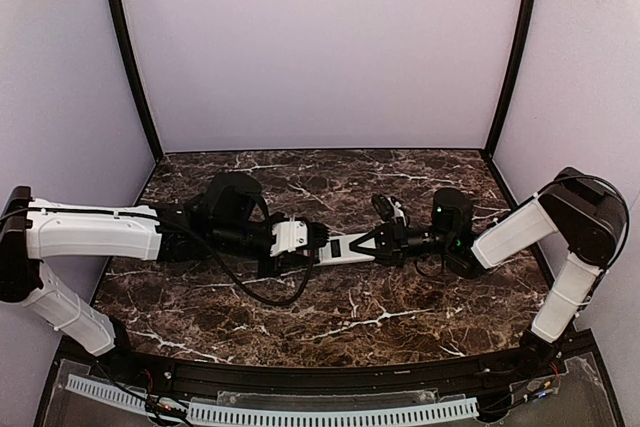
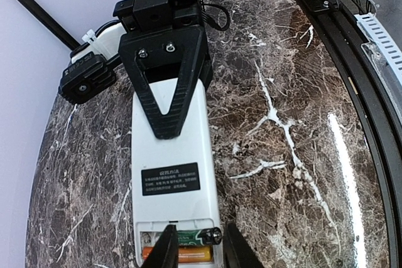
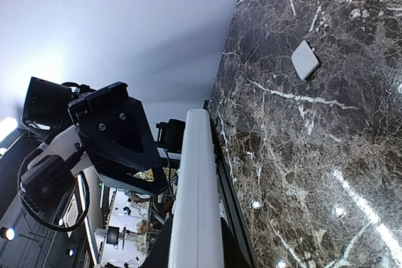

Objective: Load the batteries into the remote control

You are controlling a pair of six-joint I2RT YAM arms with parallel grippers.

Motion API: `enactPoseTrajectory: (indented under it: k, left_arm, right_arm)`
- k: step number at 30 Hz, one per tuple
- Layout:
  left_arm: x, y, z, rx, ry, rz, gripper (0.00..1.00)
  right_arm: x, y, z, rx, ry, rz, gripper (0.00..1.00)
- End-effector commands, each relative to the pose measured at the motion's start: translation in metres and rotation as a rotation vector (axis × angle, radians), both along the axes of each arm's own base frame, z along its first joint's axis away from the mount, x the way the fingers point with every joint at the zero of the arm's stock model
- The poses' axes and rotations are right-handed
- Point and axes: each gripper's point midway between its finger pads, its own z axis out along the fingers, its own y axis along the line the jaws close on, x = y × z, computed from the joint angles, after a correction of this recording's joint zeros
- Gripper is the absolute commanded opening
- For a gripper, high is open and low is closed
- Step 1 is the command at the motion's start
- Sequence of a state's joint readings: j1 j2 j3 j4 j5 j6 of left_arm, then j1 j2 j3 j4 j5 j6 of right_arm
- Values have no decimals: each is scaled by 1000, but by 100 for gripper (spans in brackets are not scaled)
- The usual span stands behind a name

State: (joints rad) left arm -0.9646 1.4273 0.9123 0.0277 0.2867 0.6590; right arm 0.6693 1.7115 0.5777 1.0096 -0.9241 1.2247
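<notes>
Left gripper [image 2: 200,252], nearest, stands partly apart astride the open compartment end of the remote control [image 2: 173,155]; whether it pinches anything cannot be told. The batteries [image 2: 188,238] lie crosswise in that recess, between its fingertips. The remote's long axis runs straight ahead to the right gripper [image 2: 166,117], clamped on the far end.

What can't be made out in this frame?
Left wrist: frame edge and left pincer cut off the slim green and orange batteries in the flat white remote control; seating unclear.
Right wrist: remote seen edge-on, buttons hidden.
Top: batteries too small, under left pincer.
</notes>
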Motion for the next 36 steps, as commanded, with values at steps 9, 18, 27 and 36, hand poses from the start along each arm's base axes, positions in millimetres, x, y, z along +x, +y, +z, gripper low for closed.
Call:
enactPoseTrajectory:
  k: [9, 18, 27, 36]
  left_arm:
    - [0, -6, 1, 3, 3, -16, 20]
    - [3, -2, -10, 42, -10, -4, 16]
    - [11, 5, -22, 92, -52, 33, 12]
    - [15, 6, -28, 54, -12, 63, 5]
  right_arm:
    - [-4, 5, 8, 31, -38, 20, 0]
    - [-5, 5, 11, 39, -46, 23, 0]
    - [-7, 5, 14, 54, -55, 35, 0]
    - [-15, 5, 32, 140, -95, 80, 0]
